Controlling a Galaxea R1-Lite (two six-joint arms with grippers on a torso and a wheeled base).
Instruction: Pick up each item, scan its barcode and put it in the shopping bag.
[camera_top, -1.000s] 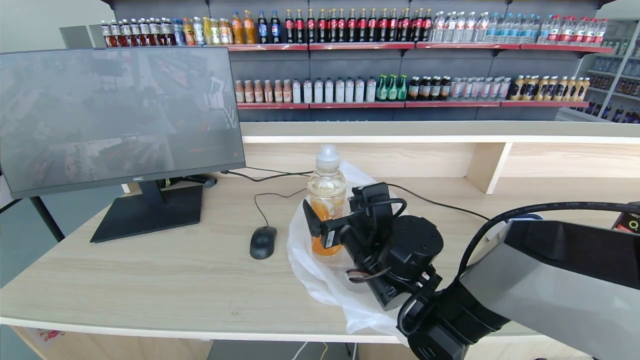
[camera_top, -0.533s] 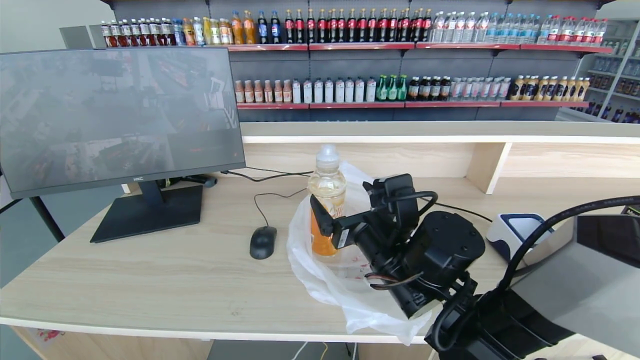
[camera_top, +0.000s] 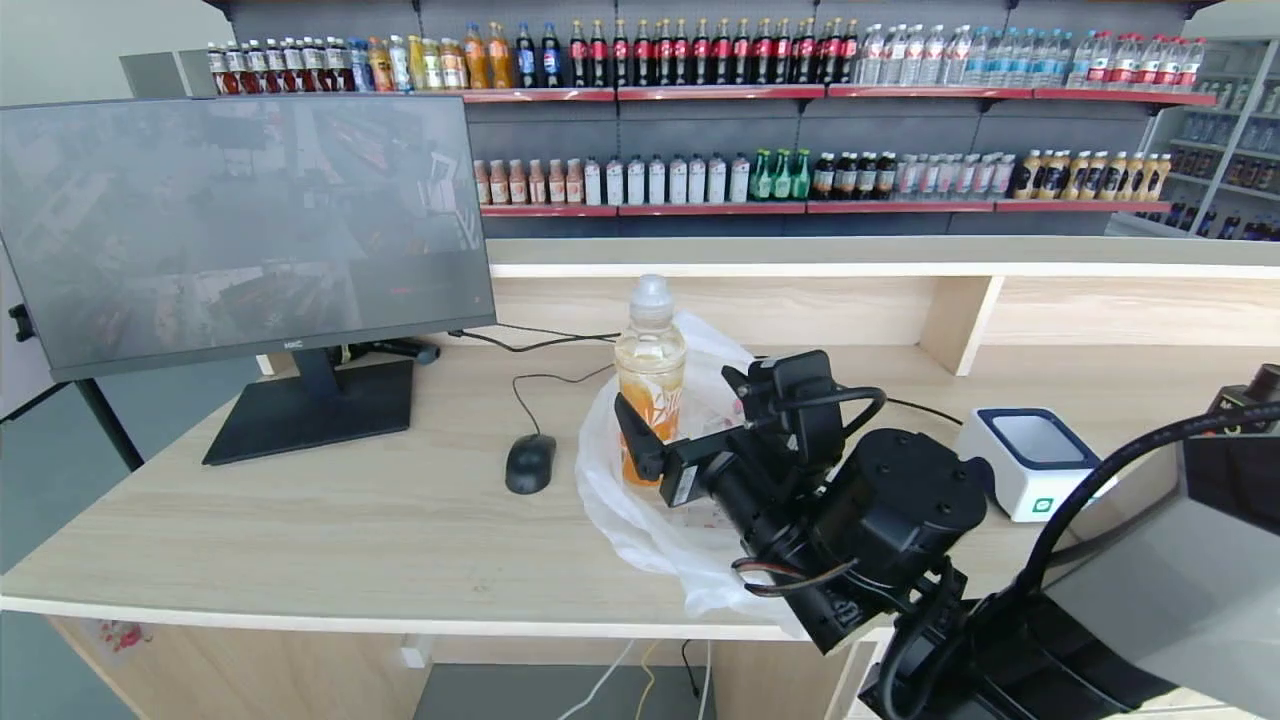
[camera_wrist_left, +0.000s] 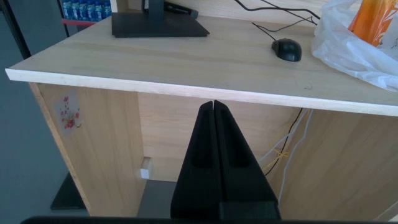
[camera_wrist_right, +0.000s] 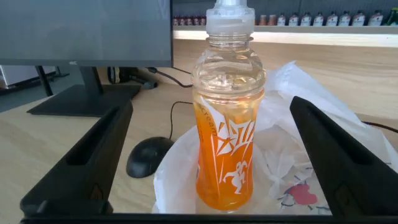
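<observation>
The right gripper (camera_top: 680, 400), fingers wide, is drawing back from the orange drink bottle (camera_top: 650, 370), leaving it standing bagged in the shopping bag (camera_top: 615, 510).

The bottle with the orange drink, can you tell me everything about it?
The bottle is clear plastic with a pale cap, white drawings on its side and orange drink filling the lower part. It stands upright on the white plastic bag on the wooden counter. The open right end effector faces it without touching.
</observation>
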